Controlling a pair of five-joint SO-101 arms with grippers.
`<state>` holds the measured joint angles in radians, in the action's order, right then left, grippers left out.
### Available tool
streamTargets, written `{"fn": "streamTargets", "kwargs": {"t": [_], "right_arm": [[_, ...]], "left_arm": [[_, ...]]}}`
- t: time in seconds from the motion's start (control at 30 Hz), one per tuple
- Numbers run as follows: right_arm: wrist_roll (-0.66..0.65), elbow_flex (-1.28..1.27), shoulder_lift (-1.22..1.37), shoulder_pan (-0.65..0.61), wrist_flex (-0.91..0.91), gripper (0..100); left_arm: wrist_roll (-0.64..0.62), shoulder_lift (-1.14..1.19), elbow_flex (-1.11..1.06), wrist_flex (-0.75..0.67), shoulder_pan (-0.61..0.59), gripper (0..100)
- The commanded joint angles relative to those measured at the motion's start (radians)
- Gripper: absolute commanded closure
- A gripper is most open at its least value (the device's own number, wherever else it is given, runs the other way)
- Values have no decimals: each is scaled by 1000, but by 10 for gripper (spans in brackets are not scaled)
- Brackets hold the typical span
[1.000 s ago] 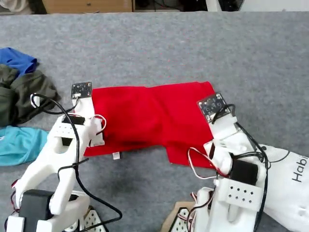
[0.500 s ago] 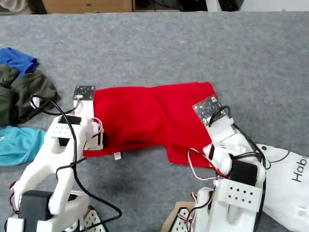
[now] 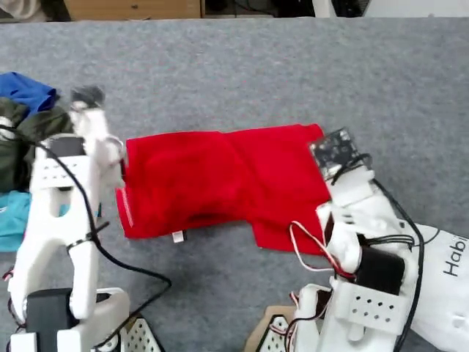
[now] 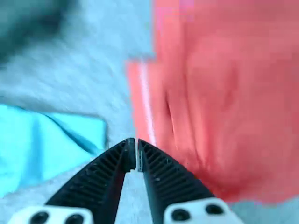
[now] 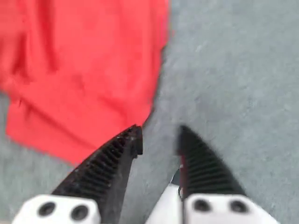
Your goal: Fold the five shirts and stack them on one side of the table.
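Grey table, red shirt corner hidden; left gripper clenched, right gripper released.

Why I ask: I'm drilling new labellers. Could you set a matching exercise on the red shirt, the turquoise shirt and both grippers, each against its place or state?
Things:
1. red shirt
2. turquoise shirt
3. left gripper
4. right gripper

Places and states:
A. open
B. shut
C. laid out in the middle of the table
D. at the table's left edge

Pairs: 1-C; 2-D; 3-B; 4-A
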<state>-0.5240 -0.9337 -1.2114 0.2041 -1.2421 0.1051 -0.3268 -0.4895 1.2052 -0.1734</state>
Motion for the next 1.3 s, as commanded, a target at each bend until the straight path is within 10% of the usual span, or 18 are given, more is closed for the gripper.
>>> {"fn": "streamTargets", "kwargs": {"t": [0.0, 0.47, 1.27], "right_arm": [[31, 56, 102, -65, 144, 990], [370, 579, 1063, -186, 358, 994], [287, 938, 1349, -183, -17, 994]], "left_arm": [[-104, -2, 81, -107, -15, 980], [-310, 351, 57, -425, 110, 981], [-135, 447, 477, 244, 2, 979]]}}
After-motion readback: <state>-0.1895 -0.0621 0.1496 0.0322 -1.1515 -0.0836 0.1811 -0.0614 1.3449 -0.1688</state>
